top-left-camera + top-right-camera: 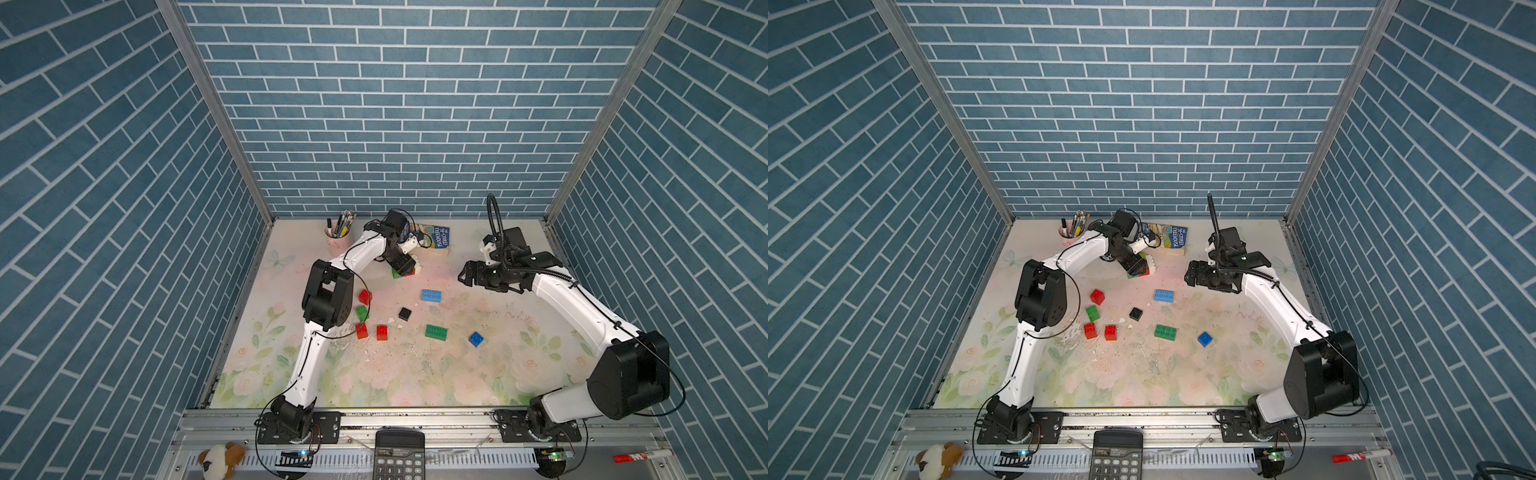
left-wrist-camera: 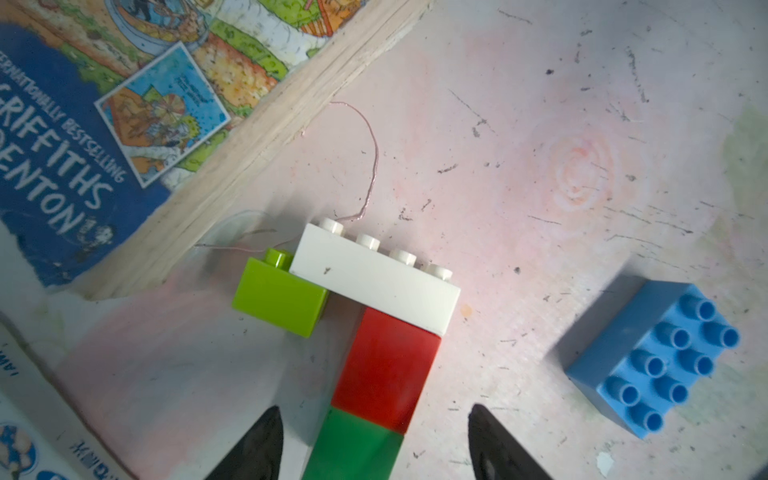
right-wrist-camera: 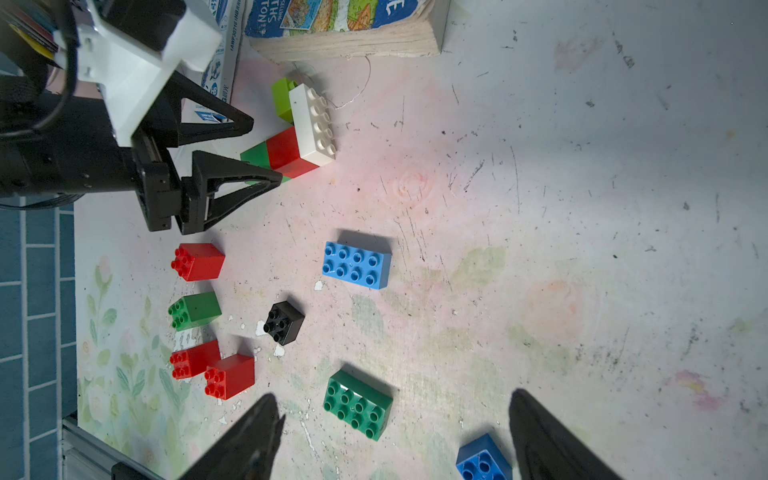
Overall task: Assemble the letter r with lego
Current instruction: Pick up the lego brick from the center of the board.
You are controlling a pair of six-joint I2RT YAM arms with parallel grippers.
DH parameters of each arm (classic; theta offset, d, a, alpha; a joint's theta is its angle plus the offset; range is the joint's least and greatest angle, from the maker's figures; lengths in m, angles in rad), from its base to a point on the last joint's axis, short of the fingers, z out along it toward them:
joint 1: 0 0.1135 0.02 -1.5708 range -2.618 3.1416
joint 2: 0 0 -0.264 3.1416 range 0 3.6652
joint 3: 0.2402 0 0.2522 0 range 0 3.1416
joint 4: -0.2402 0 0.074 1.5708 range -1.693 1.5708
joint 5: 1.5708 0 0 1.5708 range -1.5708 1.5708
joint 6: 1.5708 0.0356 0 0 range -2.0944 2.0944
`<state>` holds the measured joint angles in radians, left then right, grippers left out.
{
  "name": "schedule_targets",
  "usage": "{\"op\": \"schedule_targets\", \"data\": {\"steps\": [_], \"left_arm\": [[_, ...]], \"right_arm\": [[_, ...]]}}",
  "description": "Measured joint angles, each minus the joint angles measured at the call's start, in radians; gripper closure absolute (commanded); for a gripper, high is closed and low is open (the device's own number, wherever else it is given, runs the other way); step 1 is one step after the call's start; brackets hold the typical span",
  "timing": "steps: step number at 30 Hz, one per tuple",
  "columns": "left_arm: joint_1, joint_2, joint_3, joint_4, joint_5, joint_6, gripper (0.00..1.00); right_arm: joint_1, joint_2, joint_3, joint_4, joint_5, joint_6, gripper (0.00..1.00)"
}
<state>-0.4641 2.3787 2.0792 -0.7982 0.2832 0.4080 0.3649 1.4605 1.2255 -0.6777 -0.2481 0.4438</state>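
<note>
Lego assembly [image 2: 386, 365] lies by the surface's [image 1: 457, 374] far edge, long axis pointing straight out from my left tool [image 2: 374, 409], jaws apart astride its green end [image 2: 353, 451], not clamped; right tool [image 1: 463, 275], also apart, sits farther.

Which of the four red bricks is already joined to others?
The red brick between the white brick and the green brick, near the book. The other three red bricks are joined to nothing.
</note>
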Motion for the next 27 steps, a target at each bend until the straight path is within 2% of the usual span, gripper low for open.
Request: {"op": "schedule_targets", "data": {"steps": [6,13,19,27], "left_arm": [[0.0,0.023,0.0,0.004,-0.021,0.01,0.37],[-0.004,0.023,0.0,0.026,-0.029,0.013,0.4],[-0.011,0.03,0.004,0.033,-0.035,0.019,0.49],[-0.018,0.042,0.008,0.033,-0.044,0.024,0.55]], "right_arm": [[-0.003,0.0,0.0,0.0,0.0,0.0,0.13],[-0.005,0.008,0.0,0.0,0.0,0.0,0.14],[-0.006,0.01,0.0,-0.005,0.0,0.0,0.13],[-0.01,0.01,0.0,-0.006,0.0,0.0,0.13]]}}
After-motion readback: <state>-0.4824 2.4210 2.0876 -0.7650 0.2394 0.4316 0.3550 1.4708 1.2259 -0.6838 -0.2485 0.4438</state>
